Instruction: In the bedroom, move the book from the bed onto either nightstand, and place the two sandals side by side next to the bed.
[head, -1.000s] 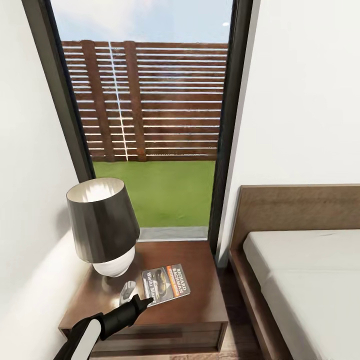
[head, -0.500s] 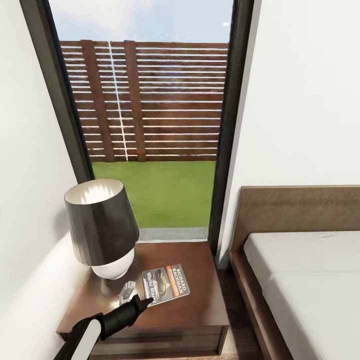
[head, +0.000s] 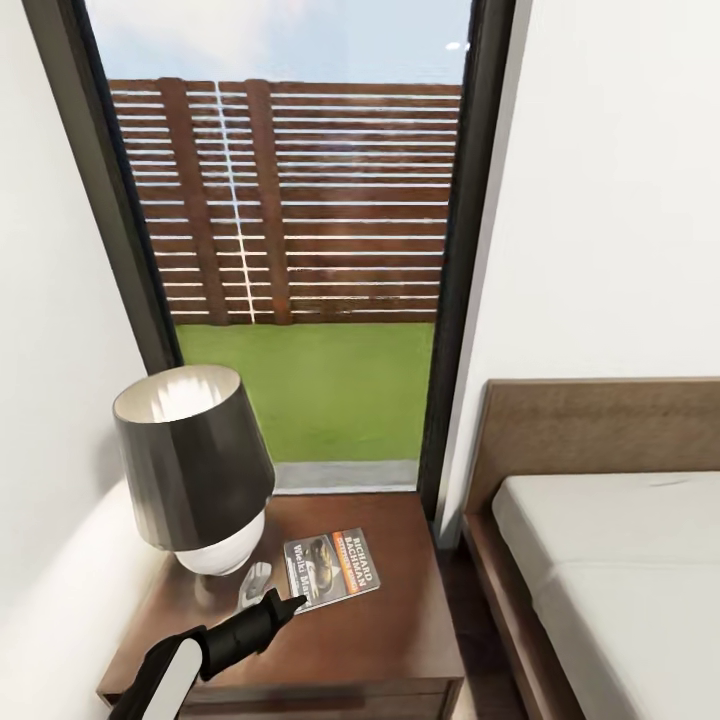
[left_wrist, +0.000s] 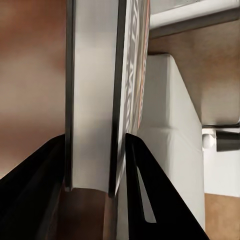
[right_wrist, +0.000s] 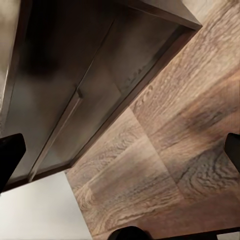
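At the far left of the head view stands the lamp (head: 194, 470), dark shade over a white base, on the back left part of the nightstand (head: 400, 640), just up and left of the left claw (head: 290, 603). The left arm reaches in from the bottom left corner, and its claw tip meets the near edge of the book (head: 332, 568). The book is held above the nightstand top, cover up, its long axis running away from the claw toward the right and slightly back, the orange title band on the far side. In the left wrist view the book's (left_wrist: 95, 100) page edge stands between the two dark fingers (left_wrist: 150, 200), which press its faces: the left claw is closed on the book. Right of the claw, past the nightstand, lies the bed (head: 620, 580) with its grey mattress. In the right wrist view the right claw (right_wrist: 125, 150) has its fingertips spread wide over the wood floor (right_wrist: 165, 165), open and holding nothing.
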